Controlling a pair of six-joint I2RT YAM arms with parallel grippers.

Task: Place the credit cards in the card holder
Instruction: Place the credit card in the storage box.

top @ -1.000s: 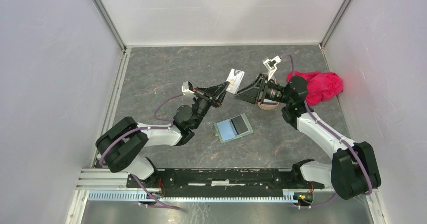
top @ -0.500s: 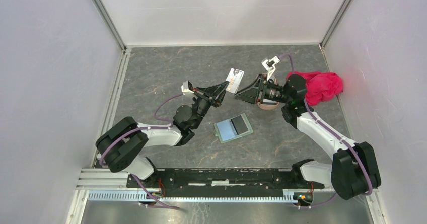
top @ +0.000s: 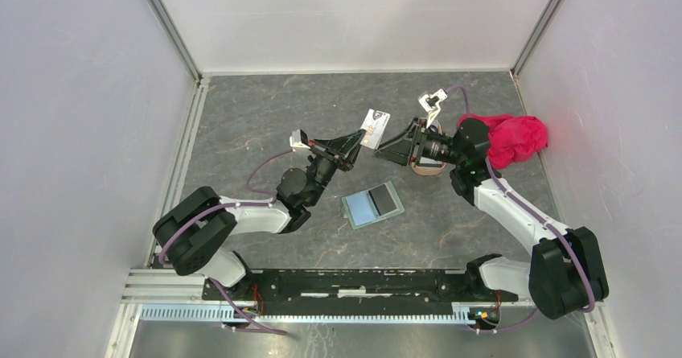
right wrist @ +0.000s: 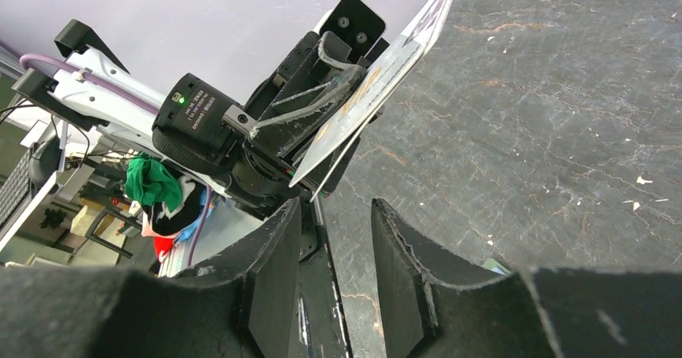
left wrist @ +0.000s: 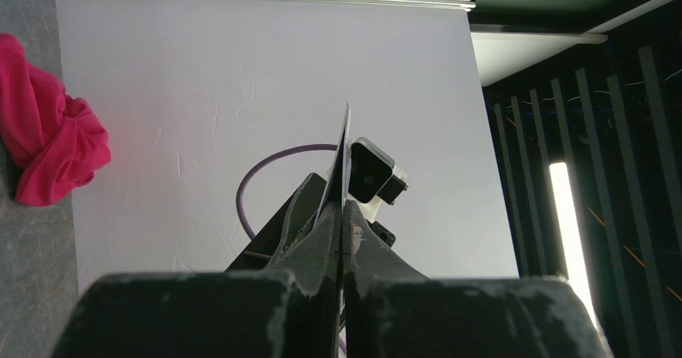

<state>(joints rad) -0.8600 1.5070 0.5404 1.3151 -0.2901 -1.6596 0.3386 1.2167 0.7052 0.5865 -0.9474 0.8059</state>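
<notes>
Currently | left jaws clenched on a whitish credit card (top: 375, 126), held high above the worktop (top: 265, 125), so we can regrip it, we judge | right jaws parted, empty, just beside its free edge | card holder (top: 371, 203) lies open on worktop between both arms

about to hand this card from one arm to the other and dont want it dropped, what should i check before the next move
1. left gripper shut on the card: ok, pinched by one end and held up off the table.
2. right gripper open to receive: ok, jaws apart, nothing clamped.
3. Card lined up with the right gripper's gap: cannot tell; its lower corner sits just ahead of the gap, depth unclear.
4. card holder ready: ok, lying open and flat between the arms.
5. red cloth out of the way: ok, bunched behind the right arm, apart from the card holder.
</notes>
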